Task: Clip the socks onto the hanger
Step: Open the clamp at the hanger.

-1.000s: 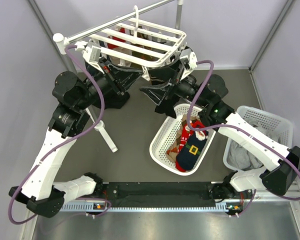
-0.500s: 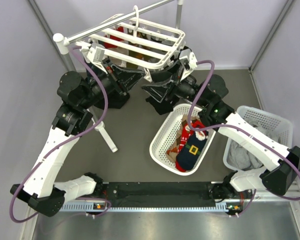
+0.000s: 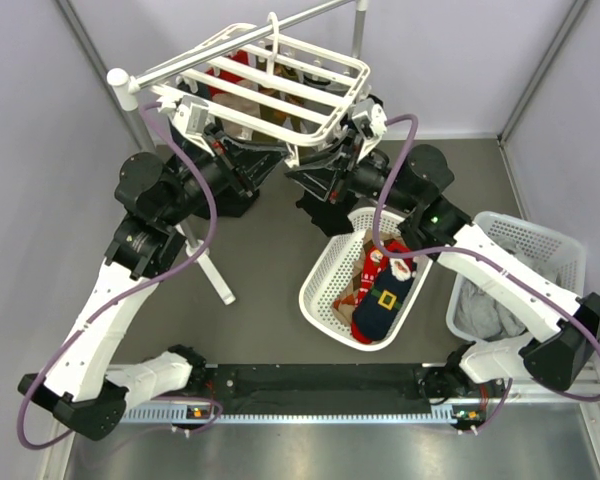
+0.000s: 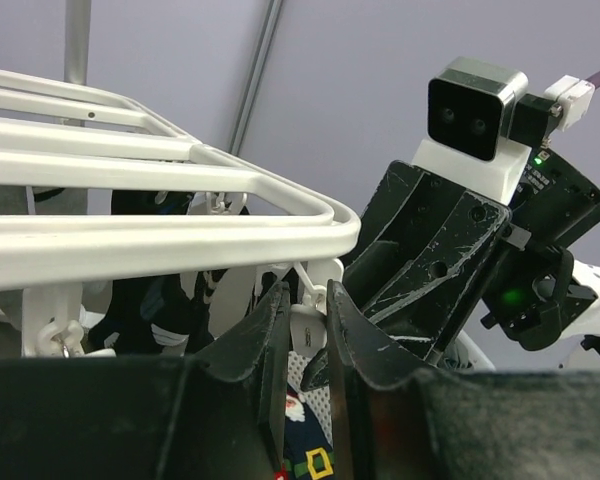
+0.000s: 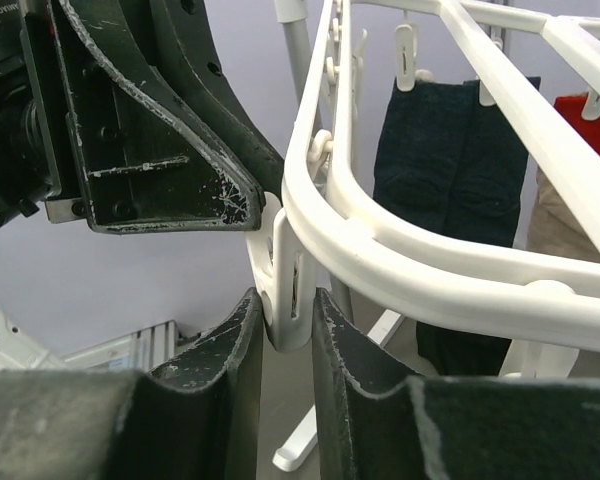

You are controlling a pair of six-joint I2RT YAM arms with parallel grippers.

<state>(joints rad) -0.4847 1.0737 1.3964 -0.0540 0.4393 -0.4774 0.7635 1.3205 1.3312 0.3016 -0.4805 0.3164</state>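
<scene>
We see two of the festive socks point(image 3: 385, 290) lying in the white oval mesh laundry basket point(image 3: 318, 272) on the dark grey tabletop point(image 3: 260, 290), just by the right arm: a red one w/ white trim and a navy one w/ a yellow buckle mark. More hang clipped under the large white plastic bar-type hanger point(image 5: 410, 265): a navy pair point(image 5: 450, 150), a red sock point(image 5: 588, 118) & a beige piece point(image 5: 558, 215) behind. The hanger hangs by its top hook from a silver metal rail point(image 3: 180, 59) at the far left of the table, and both grippers reach under its near edge. The left gripper point(image 4: 305, 305) is clenched on a small white plastic clip point(image 4: 306, 335) dangling under the hanger's rounded corner, fingers tight on both sides. The right gripper point(image 5: 288, 310) is likewise closed on a white peg-type clip point(image 5: 285, 270) hanging from the rim, and both pads touch it. The two grippers face each other, tips near. We can't tell whether that's one clip or two neighbours. Over to the right, well apart from the hanger, stands a white rectangular mesh basket point(image 3: 570, 252) w/ grey cloth point(image 3: 480, 310) in it.
</scene>
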